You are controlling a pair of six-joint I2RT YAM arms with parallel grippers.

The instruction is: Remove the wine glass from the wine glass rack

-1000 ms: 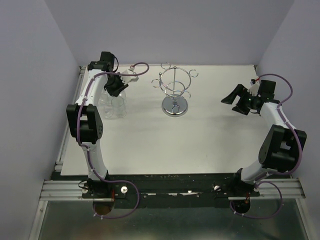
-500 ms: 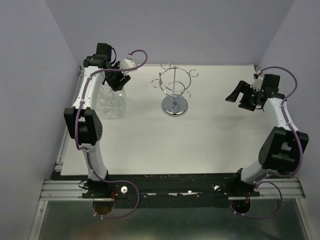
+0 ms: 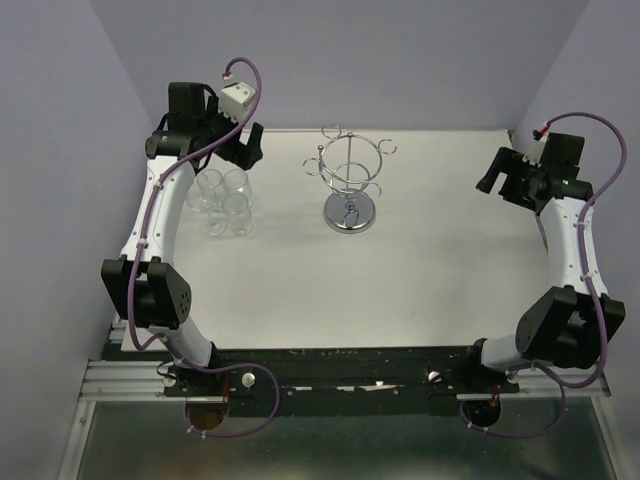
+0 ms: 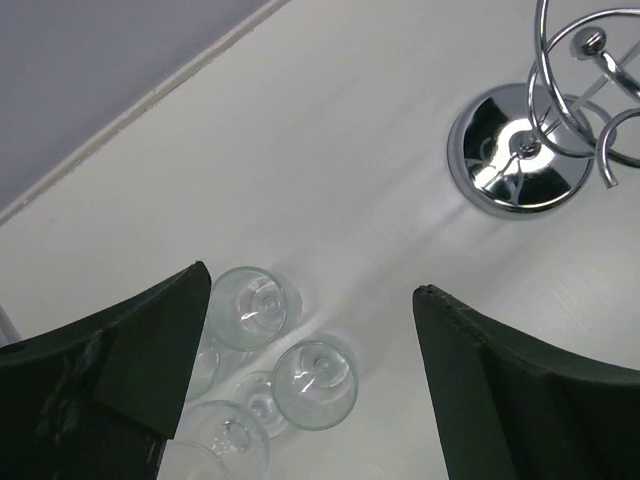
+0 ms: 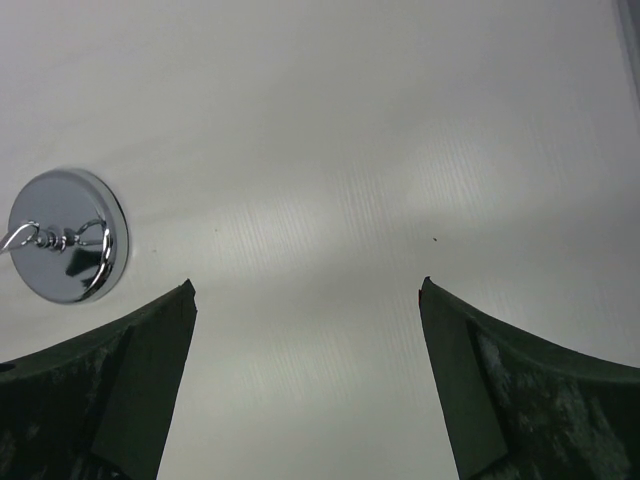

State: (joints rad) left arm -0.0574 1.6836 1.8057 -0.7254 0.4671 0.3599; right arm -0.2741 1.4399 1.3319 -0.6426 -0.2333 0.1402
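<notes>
The chrome wine glass rack (image 3: 350,180) stands at the back middle of the table, and I see nothing on its hooks. Its mirrored base (image 4: 515,150) lies at the upper right of the left wrist view and at the left edge of the right wrist view (image 5: 68,235). Several clear wine glasses (image 3: 230,195) stand upright together left of the rack. My left gripper (image 3: 243,150) hangs open above and just behind them. Between and below its fingers (image 4: 150,350) I see their rims (image 4: 315,383). My right gripper (image 3: 498,183) is open and empty, high at the far right (image 5: 307,282).
The white table (image 3: 400,270) ends at grey-violet walls on the back and both sides. A metal rail (image 3: 330,375) with the arm bases runs along the near edge.
The left gripper has opened wide and lifted up and back off the group of glasses. The right arm has drawn back toward the right wall and risen.
</notes>
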